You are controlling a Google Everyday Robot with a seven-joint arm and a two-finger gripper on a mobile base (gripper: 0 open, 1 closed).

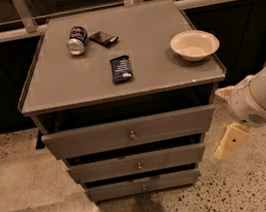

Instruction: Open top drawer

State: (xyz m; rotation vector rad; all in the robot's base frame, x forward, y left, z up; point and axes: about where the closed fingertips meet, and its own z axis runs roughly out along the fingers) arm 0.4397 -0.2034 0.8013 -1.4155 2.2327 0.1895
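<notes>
claw (pixel 229 138) right of top drawer (pixel 93 138), bowl (pixel 195 45) on cabinet (pixel 155 71)

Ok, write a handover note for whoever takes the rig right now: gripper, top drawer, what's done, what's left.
The gripper hangs right of the cabinet, level with the top drawer, touching nothing.
The top drawer sits slightly forward of the frame, with a dark gap above it.
Done: at most a slight opening.
Left: reach the knob and pull the drawer out.
</notes>
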